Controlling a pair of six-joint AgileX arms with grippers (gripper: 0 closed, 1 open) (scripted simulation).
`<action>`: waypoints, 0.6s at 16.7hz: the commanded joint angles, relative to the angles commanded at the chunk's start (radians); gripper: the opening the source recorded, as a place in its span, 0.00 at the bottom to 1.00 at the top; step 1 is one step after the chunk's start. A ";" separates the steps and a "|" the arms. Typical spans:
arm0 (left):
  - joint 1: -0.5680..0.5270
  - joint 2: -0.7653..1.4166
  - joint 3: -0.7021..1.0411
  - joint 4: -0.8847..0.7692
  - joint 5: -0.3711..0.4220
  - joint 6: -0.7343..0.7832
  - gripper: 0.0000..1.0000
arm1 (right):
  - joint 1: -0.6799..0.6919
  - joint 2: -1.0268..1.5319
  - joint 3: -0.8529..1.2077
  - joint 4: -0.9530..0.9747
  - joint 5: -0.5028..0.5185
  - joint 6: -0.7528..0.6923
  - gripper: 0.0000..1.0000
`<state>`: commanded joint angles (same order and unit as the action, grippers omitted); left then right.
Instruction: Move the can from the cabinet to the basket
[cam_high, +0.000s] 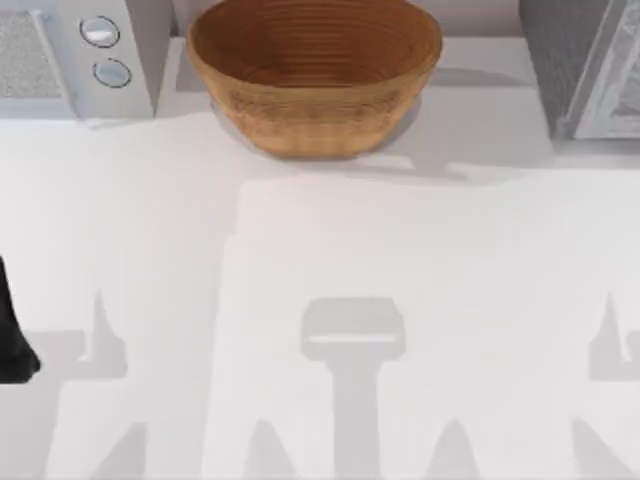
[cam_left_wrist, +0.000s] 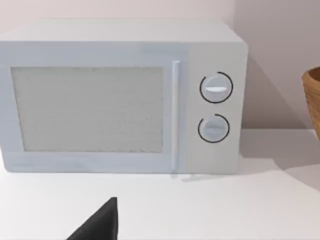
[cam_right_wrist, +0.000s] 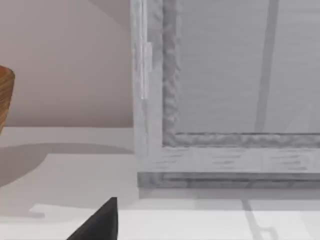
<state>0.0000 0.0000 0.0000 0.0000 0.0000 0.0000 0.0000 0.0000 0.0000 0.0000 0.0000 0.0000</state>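
top view shows the large round orange-brown woven basket (cam_high: 315, 70) at the back middle of the white table (cam_high: 320, 300), with ribbed rings inside. at the back left stands a white microwave with 2 round knobs (cam_high: 90, 55). at the back right stands the dark grey speckled cabinet (cam_high: 560, 60), its pale light-framed door panel facing the table.

left arm (cam_high: 12, 330) sits as a dark shape at the left edge of the table, well apart from the basket. left wrist view faces the microwave front, with 1 dark fingertip (cam_left_wrist: 100, 225) low in the picture and the basket rim at the side; i cannot tell whether this gripper is open or closed.

right wrist view looks close at the cabinet door frame, with 1 dark fingertip (cam_right_wrist: 100, 225) over the table; its state cannot be told either.
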 joint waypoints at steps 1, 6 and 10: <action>0.000 0.000 0.000 0.000 0.000 0.000 1.00 | 0.000 0.000 0.000 0.000 0.000 0.000 1.00; 0.000 0.000 0.000 0.000 0.000 0.000 1.00 | 0.019 0.091 0.106 -0.025 0.009 0.001 1.00; 0.000 0.000 0.000 0.000 0.000 0.000 1.00 | 0.050 0.304 0.370 -0.091 0.039 0.003 1.00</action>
<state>0.0000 0.0000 0.0000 0.0000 0.0000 0.0000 0.0504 0.3040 0.3701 -0.0906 0.0391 0.0029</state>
